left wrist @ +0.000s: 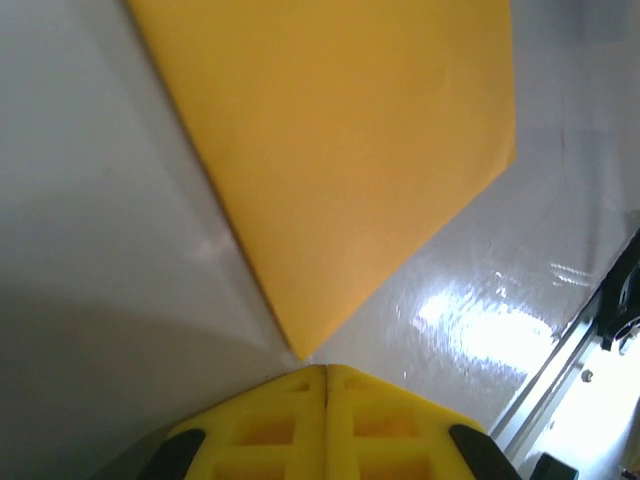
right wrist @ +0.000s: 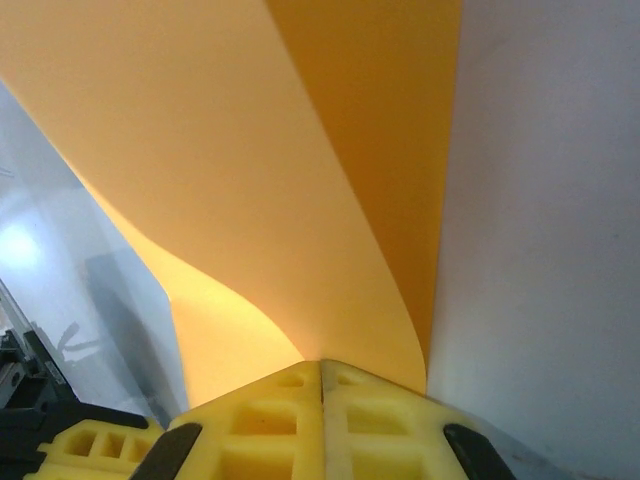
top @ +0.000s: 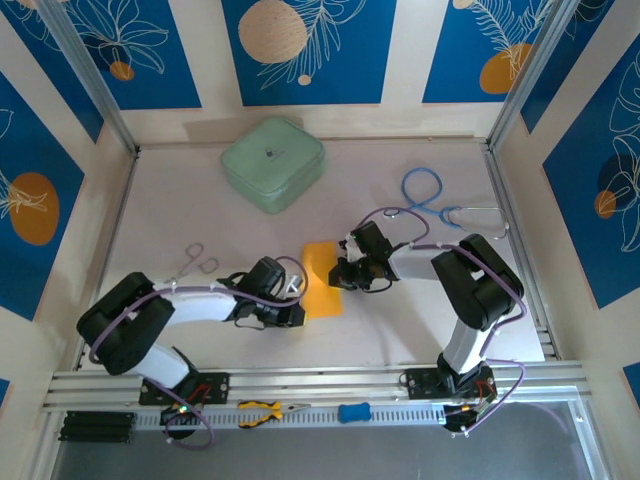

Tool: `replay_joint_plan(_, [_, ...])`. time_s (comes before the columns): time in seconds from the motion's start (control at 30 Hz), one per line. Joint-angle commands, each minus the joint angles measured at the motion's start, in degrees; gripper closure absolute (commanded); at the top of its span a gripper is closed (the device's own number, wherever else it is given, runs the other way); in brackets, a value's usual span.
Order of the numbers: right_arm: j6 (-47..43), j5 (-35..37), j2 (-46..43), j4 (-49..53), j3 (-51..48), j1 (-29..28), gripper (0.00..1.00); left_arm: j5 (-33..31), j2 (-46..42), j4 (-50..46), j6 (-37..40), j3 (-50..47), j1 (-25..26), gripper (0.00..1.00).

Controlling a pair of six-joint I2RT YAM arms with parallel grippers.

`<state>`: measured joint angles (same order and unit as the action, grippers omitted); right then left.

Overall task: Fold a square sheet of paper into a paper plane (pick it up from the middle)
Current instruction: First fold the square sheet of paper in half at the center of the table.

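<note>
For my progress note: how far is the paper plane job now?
Done: the square sheet of paper is folded over in half; no pressed crease shows. In hand: the right gripper pinches its curling edge; the left gripper is shut at a corner. Left: creasing this first fold, then the other folds.

- Left arm stretches from lower left toward centre frame, left pincer [top: 297, 312] low, jaws pressed together.
- Right arm folds in from the right, right pincer [top: 340, 272] clamped on the square sheet of paper [top: 322, 288].

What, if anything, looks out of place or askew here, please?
The square sheet of paper is not lying flat: in the right wrist view its edge curls up into the shut right gripper, bowing the sheet. Nothing looks torn or spilled.
</note>
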<state>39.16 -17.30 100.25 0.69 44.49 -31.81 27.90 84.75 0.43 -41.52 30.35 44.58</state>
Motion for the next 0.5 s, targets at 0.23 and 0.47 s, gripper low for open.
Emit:
replay_joint_plan(0.23, [-2.5, 5.3, 4.6, 9.7, -0.7, 1.0, 1.00, -4.0, -4.5, -9.4, 4.1, 11.2, -3.7, 0.94])
replay_joint_plan(0.47, [-2.9, 4.6, 5.1, 10.5, -0.2, 1.0, 1.00, 3.2, 7.7, -0.1, 2.7, 18.3, -9.2, 0.94])
